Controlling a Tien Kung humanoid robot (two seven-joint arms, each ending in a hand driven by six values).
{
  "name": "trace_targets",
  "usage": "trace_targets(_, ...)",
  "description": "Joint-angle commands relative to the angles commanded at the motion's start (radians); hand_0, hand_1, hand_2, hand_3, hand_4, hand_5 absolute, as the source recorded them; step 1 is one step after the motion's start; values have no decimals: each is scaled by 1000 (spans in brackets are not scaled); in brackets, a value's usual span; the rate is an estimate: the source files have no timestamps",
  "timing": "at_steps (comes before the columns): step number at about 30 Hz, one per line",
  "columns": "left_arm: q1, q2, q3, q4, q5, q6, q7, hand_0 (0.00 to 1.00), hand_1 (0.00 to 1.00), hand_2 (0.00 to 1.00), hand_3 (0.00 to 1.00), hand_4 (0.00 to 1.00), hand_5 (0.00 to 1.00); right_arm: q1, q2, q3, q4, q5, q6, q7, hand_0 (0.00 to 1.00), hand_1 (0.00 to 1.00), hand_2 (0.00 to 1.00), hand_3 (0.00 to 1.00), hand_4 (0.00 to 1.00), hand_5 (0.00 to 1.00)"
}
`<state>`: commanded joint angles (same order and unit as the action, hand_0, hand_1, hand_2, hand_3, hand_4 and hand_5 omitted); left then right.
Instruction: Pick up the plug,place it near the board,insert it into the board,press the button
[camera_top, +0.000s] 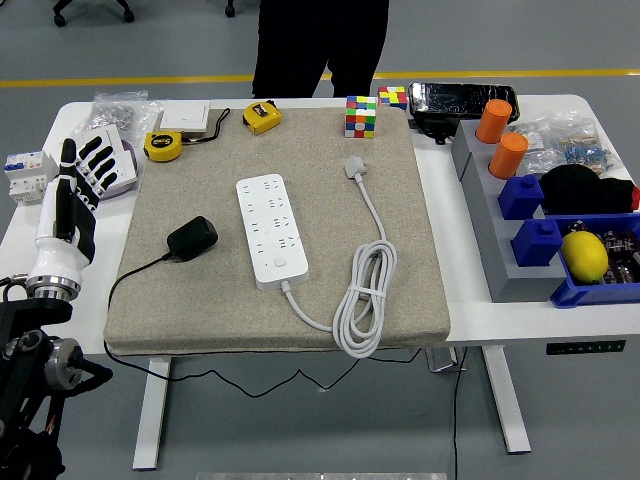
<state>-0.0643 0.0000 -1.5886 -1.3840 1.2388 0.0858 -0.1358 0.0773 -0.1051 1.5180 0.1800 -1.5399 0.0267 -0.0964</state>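
You've got the black plug (192, 239) lying on the left part of the beige mat (420, 250), its thin black cord running off toward the mat's near left corner, and just to its right sits the white power board (269, 232), lengthwise, sockets up. The board's own white cable (365, 300) loops in a coil to the right, ending in a white plug head (356, 166) near the far side of the mat. Nothing lies between the black plug and the board. Your left hand (70, 205) stands upright at the table's left edge, well apart from the plug, fingers straight and spread, holding nothing. Behind it you see a purple-edged switch box (118, 165), a yellow tape measure (162, 146), a second yellow tape (262, 116) and two colour cubes (361, 115) along the far edge. Off to your right: orange cylinders (500, 137), blue bins (600, 285) and a lemon (585, 255). All this rests on the white table (470, 320), grey floor around it, and a person in dark clothes (320, 45) stands at the far side.
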Motion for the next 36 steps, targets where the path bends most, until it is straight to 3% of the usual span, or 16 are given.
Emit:
trace_targets(11, -1, 1, 1, 5, 20, 11, 10, 772, 799, 755, 748, 998, 998, 3, 2, 13, 0, 4, 0, 10, 852, 762, 750, 783, 998, 884)
trace_targets(22, -2, 7, 16, 4, 40, 23, 18, 758, 779, 730, 731, 998, 998, 1, 0, 7, 0, 3, 3, 7, 852, 762, 750, 783, 998, 884)
trace_targets(23, -2, 7, 18, 4, 43, 25, 20, 749, 746, 707, 723, 995, 934, 1, 0, 7, 0, 3, 3, 7, 851, 762, 750, 783, 998, 884)
trace_targets(28, 2, 7, 19, 2, 54, 30, 24, 749, 746, 707, 723, 995, 934, 1, -1, 2, 0, 2, 4, 6, 851, 762, 750, 783, 998, 884)
trace_targets(29, 3, 8, 19, 3, 55, 31, 25, 740, 744, 701, 716, 972, 859, 1, -1, 3, 0, 1, 4, 6, 850, 762, 750, 784, 998, 885)
trace_targets(36, 7, 10, 24, 3, 62, 42, 29, 736, 725, 668, 699, 962, 832, -3, -1, 1, 0, -3, 5, 6, 850, 761, 750, 785, 998, 900)
